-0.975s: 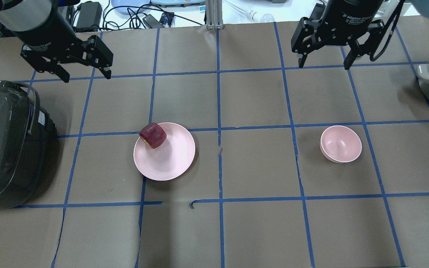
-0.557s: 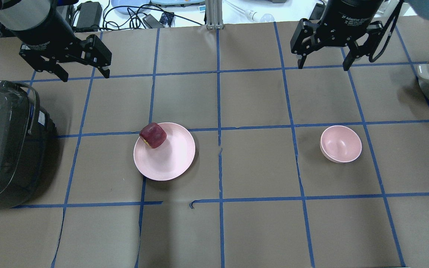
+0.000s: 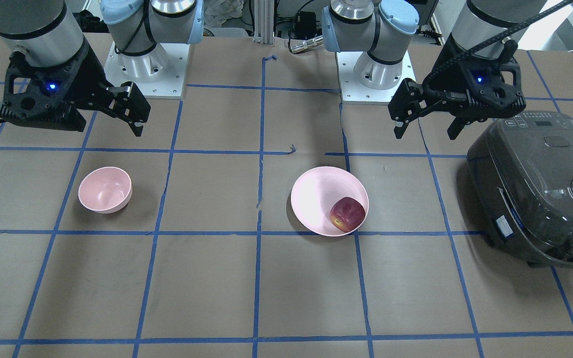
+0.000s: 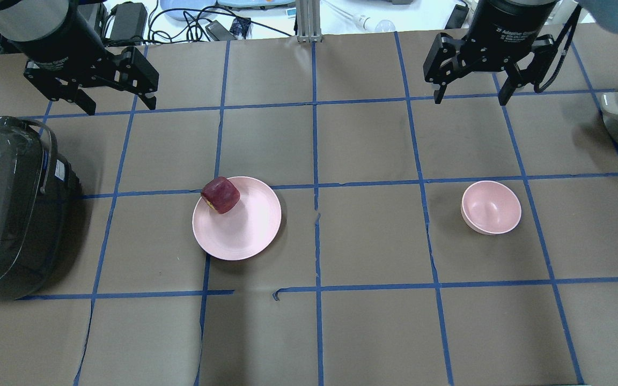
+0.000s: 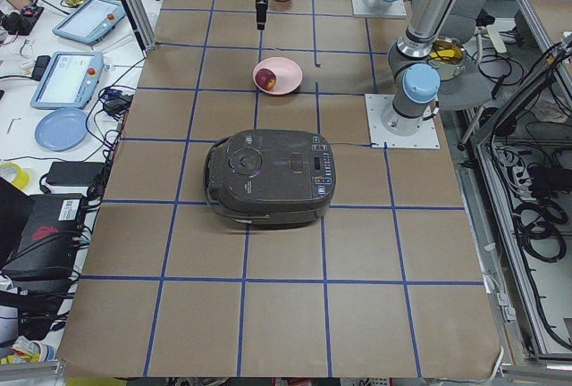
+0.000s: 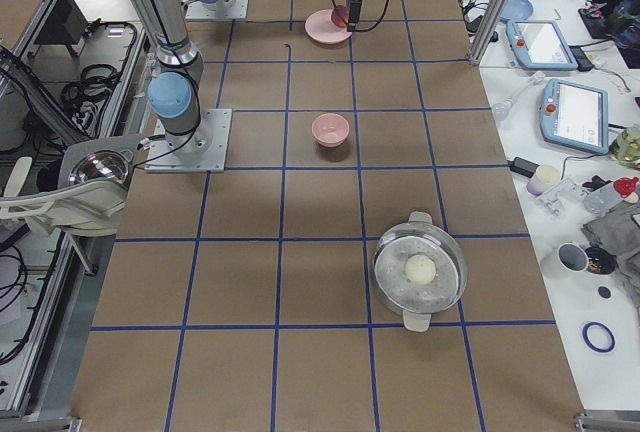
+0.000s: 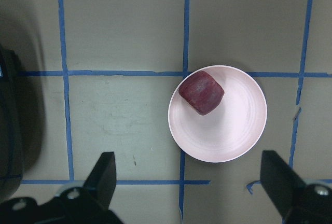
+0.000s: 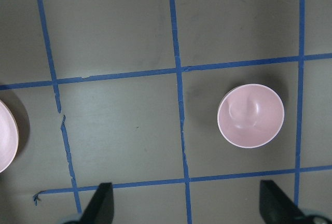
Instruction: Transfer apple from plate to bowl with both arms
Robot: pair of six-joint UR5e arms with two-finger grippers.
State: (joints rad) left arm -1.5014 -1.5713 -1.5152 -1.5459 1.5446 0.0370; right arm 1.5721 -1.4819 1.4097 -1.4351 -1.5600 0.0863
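Fingers (image 4: 142, 80) spread — apple (image 4: 221, 195) tilted on plate (image 4: 244, 230)

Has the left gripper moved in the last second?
Yes, slightly. In the overhead view the left gripper has drawn back, away from the plate; its tips now barely reach the blue tape line they overlapped.
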